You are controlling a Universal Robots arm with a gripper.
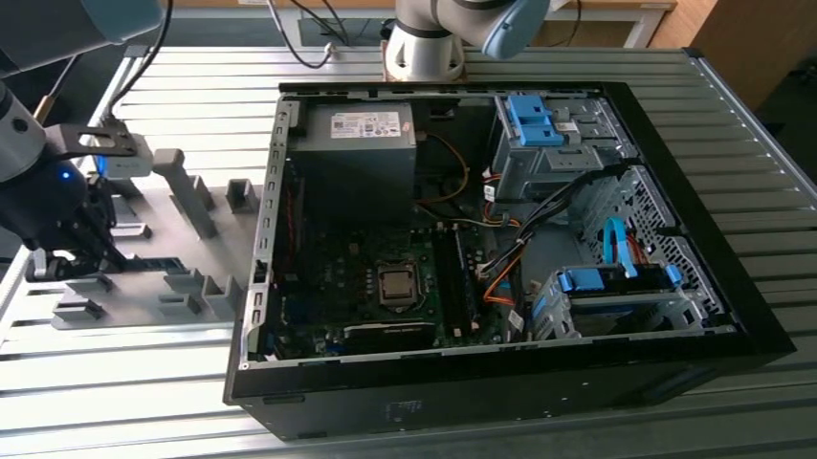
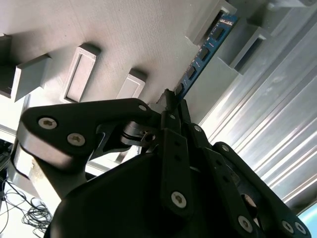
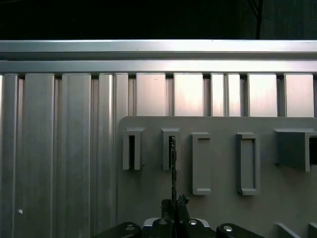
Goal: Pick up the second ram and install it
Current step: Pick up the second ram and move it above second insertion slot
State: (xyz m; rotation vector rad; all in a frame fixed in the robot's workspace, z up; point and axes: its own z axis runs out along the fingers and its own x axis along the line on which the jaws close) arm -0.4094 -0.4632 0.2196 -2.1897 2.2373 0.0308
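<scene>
Now: gripper [image 2: 174, 99] pinching the second ram [image 2: 203, 54] over the grey holder plate [image 2: 124, 34]

From my remote station, the exterior view gives me a ribbed aluminium table [image 1: 128, 402]. An open black computer case [image 1: 511, 382] lies on its side in the middle, with the motherboard, cables and blue drive latches exposed. At the exterior view's left, just beside the case, sits the holder plate with its raised slotted blocks.

The arm [image 1: 38, 191] has its base behind the case. Its links arc across the upper corner at the exterior view's left, and its wrist hangs low over the plate, a small blue light glowing on it.

In the second wrist view the black fingers [image 2: 168, 148] converge and press together on the near end of the ram. The blue stick runs straight away from the fingertips, dark chips along its face, and its far end reaches a grey holder block [image 2: 218, 12]. In the first wrist view I see the ram edge-on, a thin dark line between the gripper and a slotted block on the plate. I cannot tell whether the stick rests in that block or has been lifted clear of it.
</scene>
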